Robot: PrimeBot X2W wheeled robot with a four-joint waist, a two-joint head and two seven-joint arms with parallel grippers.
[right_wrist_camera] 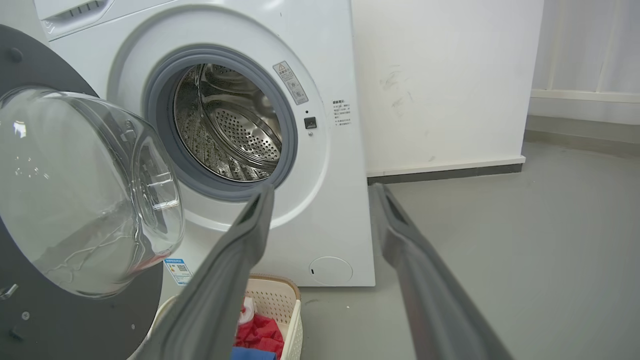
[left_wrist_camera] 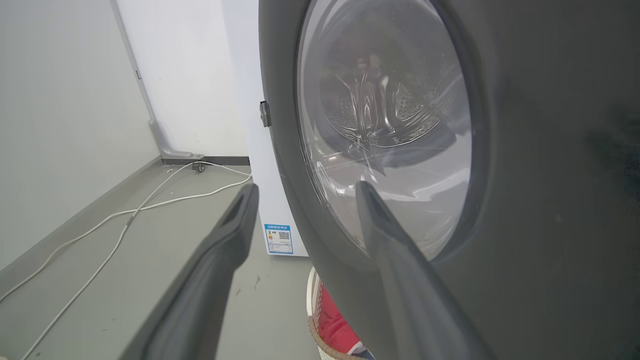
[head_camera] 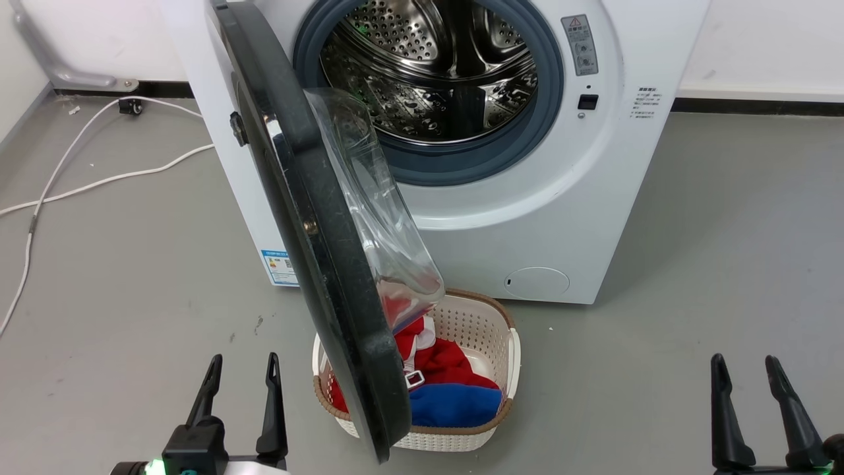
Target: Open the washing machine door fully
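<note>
Standing open from its hinge on the left side of the washing machine (head_camera: 527, 218), the round black door (head_camera: 323, 264) juts out towards the robot, almost edge-on when seen from the robot's head. Its clear bowl-shaped window (head_camera: 369, 218) bulges to the right, on the side of the machine's opening. Behind it the steel drum (head_camera: 428, 66) and its grey rubber ring (head_camera: 461, 165) are uncovered. The door's lower rim shows in front of the left part of a cream laundry basket (head_camera: 488, 330), which sits on the grey floor (head_camera: 692, 264) just before the machine and holds red (head_camera: 448, 363) and blue clothes (head_camera: 455, 404).

The left claw (head_camera: 244, 359) hangs low at the left, its two dark fingers spread apart and holding nothing. It is on the outer side of the door, near the free edge, with a strip of bare floor between them, so they do not touch. From the left wrist, the left claw (left_wrist_camera: 306, 186) points at the door's dark outer face (left_wrist_camera: 525, 200), one finger lying across the glass window (left_wrist_camera: 390, 125) in that view and the other towards the machine's white side.

The right claw (head_camera: 744, 361) hangs low at the right, fingers also parted and empty, well apart from the door and on its inner side. From the right wrist, the right claw (right_wrist_camera: 322, 189) points at the machine's front, with the door's bulging window (right_wrist_camera: 90, 190) at the far left.

A blue sticker (head_camera: 280, 267) and a small round cap (head_camera: 537, 282) sit low on the machine. A white cable (head_camera: 99, 181) trails across the floor to the left.
</note>
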